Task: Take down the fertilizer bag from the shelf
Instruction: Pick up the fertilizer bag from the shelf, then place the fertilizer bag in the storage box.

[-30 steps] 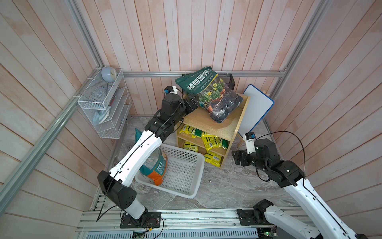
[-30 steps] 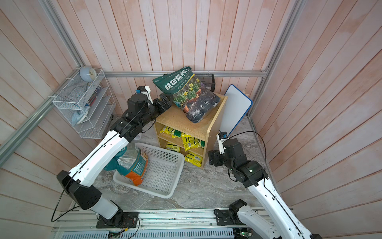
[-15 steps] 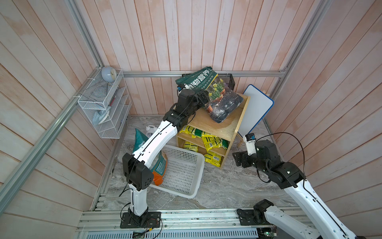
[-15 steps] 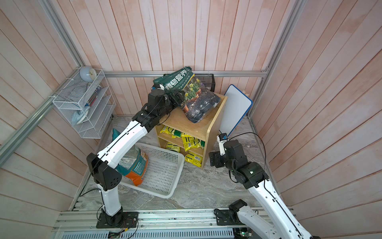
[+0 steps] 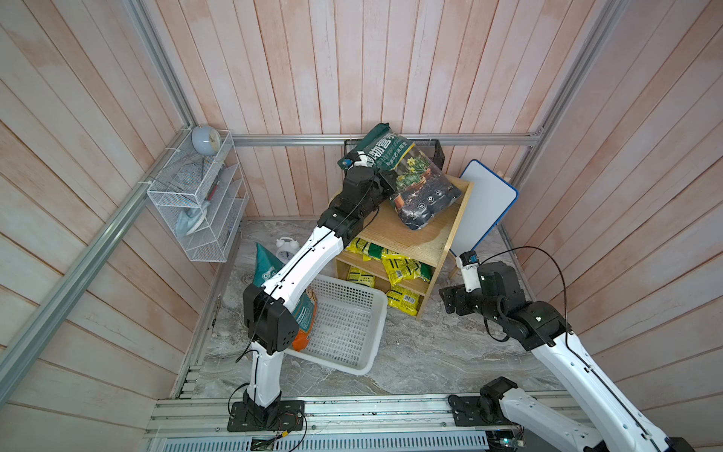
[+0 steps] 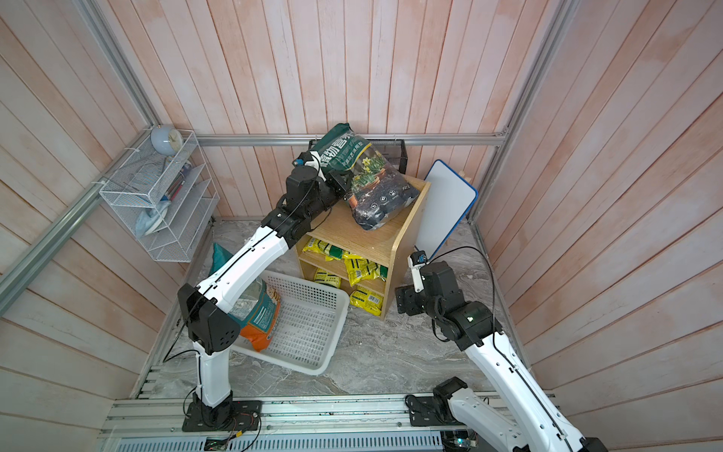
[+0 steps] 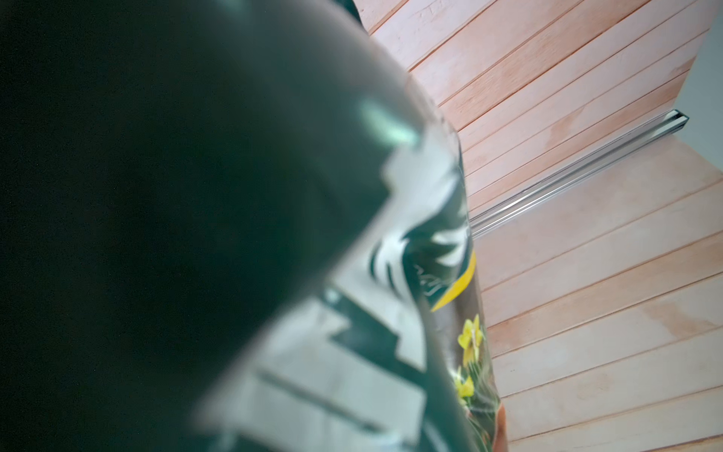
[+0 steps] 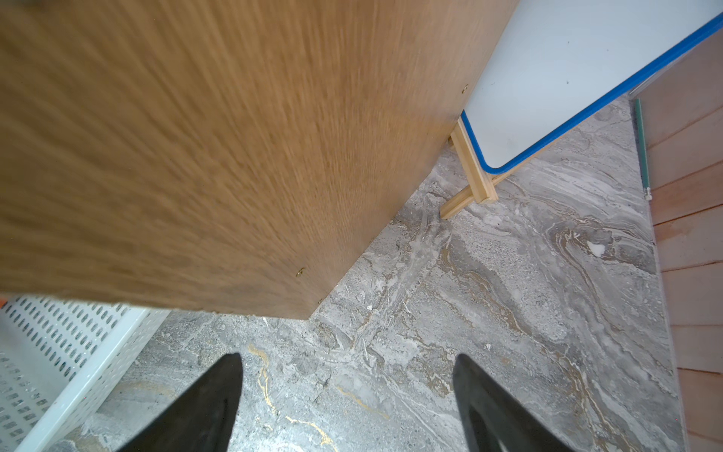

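Basket (image 5: 377, 340) holds an orange bag (image 5: 306, 319); my left fingers (image 6: 339, 182), grip indiscernible, meet the fertilizer bag (image 5: 415, 184) atop the shelf (image 5: 428, 239); right fingers (image 8: 203, 411) spread.

Dark green fertilizer bag (image 5: 414, 184) w/ daffodil pic & white lettering, clear lower part w/ dark soil, lay tilted on top of shelf (image 5: 426, 238), upper end raised, shelf light oak, 3 tiers, upright

On my screens, a white perforated basket (image 5: 352, 332) sits on the marbled floor (image 5: 430, 352) with a teal-and-orange bag (image 6: 262, 309) propped inside it. A white alarm clock (image 5: 285, 248) stands just behind the bag. A blue-edged whiteboard (image 5: 485, 207) leans near the corner. A white wire rack (image 5: 199, 211) and a black mesh basket (image 5: 436, 150) hang on the plank walls (image 5: 293, 78).
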Robot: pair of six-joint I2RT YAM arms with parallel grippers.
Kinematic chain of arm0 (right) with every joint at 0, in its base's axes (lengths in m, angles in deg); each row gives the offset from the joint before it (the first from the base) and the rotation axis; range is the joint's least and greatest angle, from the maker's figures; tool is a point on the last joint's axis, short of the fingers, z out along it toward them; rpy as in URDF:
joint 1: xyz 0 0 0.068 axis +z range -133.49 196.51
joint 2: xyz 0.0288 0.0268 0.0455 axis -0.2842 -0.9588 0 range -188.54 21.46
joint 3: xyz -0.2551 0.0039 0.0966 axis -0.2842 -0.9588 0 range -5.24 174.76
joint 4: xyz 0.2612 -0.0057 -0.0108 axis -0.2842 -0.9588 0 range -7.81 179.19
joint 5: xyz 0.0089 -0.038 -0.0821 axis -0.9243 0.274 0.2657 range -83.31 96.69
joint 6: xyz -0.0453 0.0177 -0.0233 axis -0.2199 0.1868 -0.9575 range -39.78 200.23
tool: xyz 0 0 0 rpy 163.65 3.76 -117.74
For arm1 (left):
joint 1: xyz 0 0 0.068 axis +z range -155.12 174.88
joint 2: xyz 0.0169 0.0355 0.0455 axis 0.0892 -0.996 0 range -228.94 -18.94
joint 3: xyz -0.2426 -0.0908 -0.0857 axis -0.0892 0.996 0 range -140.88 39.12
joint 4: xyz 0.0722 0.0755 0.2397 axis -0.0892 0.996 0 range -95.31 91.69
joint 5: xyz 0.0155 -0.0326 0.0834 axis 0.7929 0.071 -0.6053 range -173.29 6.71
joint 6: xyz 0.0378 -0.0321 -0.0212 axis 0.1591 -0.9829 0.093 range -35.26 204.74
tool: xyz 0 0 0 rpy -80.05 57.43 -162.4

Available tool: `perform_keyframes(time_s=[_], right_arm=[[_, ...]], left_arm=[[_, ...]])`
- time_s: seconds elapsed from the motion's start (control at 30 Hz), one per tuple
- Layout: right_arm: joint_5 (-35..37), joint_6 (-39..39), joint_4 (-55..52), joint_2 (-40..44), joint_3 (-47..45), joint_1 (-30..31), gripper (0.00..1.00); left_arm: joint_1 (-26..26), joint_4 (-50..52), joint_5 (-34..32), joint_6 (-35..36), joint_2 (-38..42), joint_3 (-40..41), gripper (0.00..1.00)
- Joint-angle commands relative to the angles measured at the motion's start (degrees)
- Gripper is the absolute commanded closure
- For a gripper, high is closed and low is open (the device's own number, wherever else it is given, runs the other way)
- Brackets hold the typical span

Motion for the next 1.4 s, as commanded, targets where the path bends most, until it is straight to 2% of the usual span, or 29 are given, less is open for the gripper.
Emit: perform_keyframes(time_s=[0.0, 0.1, 0.23, 0.33, 0.53, 0.63, 0.83, 0.93, 0.97, 1.07, 1.17, 1.27, 1.37], right_arm=[[-0.07, -0.08, 0.7, -0.09, -0.41, -0.28, 0.12], [-0.6, 0.49, 1.16, -0.29, -0.25, -0.28, 0.12], [-1.22, 0.92, 0.75, -0.27, 0.7, -0.28, 0.12], [-1.31, 1.23, 0.9, 0.17, 0.99, -0.28, 0.12], [-2.65, 2.62, 0.05, 0.09, 1.45, -0.24, 0.12], [-3.34, 3.41, -0.15, 0.29, 1.0, -0.27, 0.12], [-5.51, 5.73, 0.15, 0.39, 0.73, -0.15, 0.13], [-6.42, 6.72, 0.55, 0.45, 0.73, -0.07, 0.13], [-6.65, 7.05, 0.83, 0.45, 0.65, -0.1, 0.13], [-7.35, 7.85, 1.33, 0.62, 0.38, -0.02, 0.13], [-7.68, 8.15, 1.04, 0.54, 0.38, 0.28, 0.13], [-7.71, 8.08, 0.48, 0.84, 0.22, 0.42, 0.13], [-7.92, 8.27, 0.31, 1.0, 0.02, 0.51, 0.13]], left_arm=[[-0.2, -4.45, -0.6, 2.05, 3.74, 2.39, 1.0], [-1.9, -4.31, -3.06, 7.19, 8.07, 3.8, 1.0], [-6.91, -2.55, -11.05, 20.74, 15.66, 6.8, 1.0], [-10.25, -6.02, -18.09, 26.5, 23.36, 14.0, 1.0], [-15.09, -7.67, -29.9, 31.99, 39.29, 28.98, 1.0], [-17.32, -6.04, -34.4, 32.87, 46.36, 35.37, 1.0], [-18.85, -2.75, -38.42, 27.94, 57.66, 47.69, 1.0], [-21.17, -12.14, -40.73, 30.79, 63.32, 58.01, 1.0], [-24.15, -15.27, -43.53, 32.67, 64.65, 61.41, 1.0], [-26.31, -16.88, -49.5, 37.37, 65.78, 65.99, 1.0], [-26.79, -14.66, -53.7, 39.01, 65.19, 69.23, 1.0], [-26.83, -17.02, -59.58, 37.76, 66.62, 75.6, 1.0], [-26.8, -24.26, -66.9, 36.88, 69.3, 85.07, 1.0]])
